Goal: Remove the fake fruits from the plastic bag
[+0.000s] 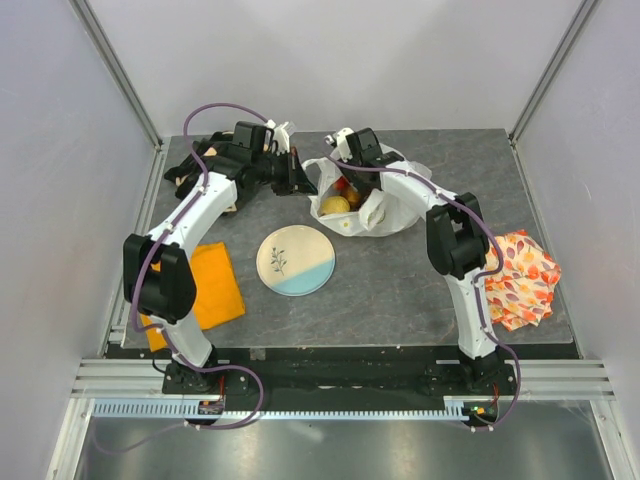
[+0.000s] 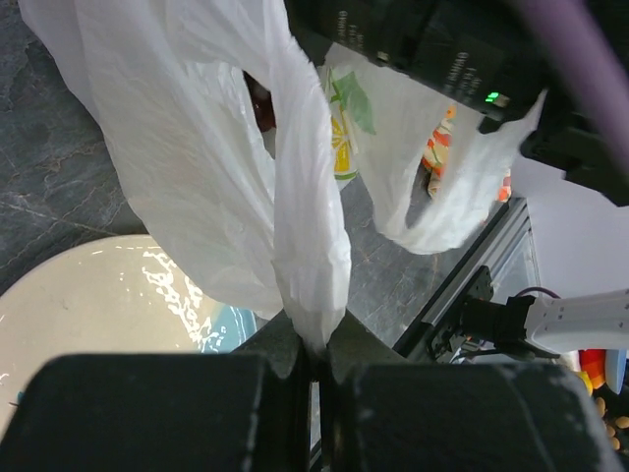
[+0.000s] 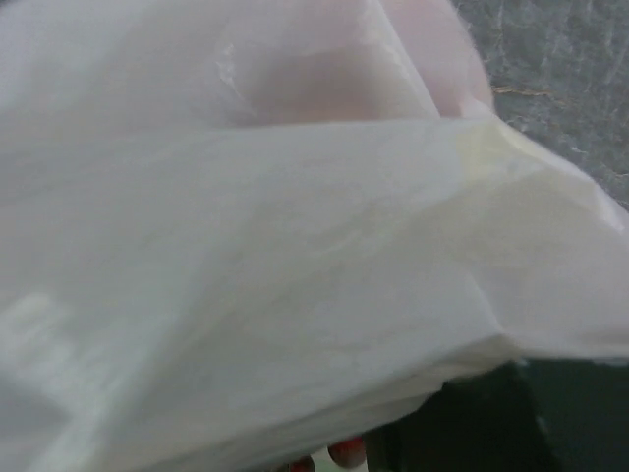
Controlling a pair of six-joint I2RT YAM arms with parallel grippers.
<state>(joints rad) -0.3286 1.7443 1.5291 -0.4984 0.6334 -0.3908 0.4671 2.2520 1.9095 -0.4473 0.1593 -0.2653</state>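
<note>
Two arms of mine meet at the bag [image 1: 392,205], which sits at the far middle of the table [image 1: 400,290], just beyond the plate [image 1: 296,262]. Its long axis runs left to right, with the mouth gaping upward.

My left arm [image 1: 185,225] bends outward, then reaches in to the bag's left edge. My left gripper [image 2: 313,356] is pressed tight on a twisted strip of film.

My right arm [image 1: 455,240] stretches over the bag, with the right gripper [image 1: 345,148] down inside it. Film fills that wrist view, so I cannot tell how its fingers stand.

Thin, white and crinkled, the bag shows a lemon [image 1: 335,206], red berries [image 3: 346,453] and a yellow-green slice [image 2: 342,133].
</note>
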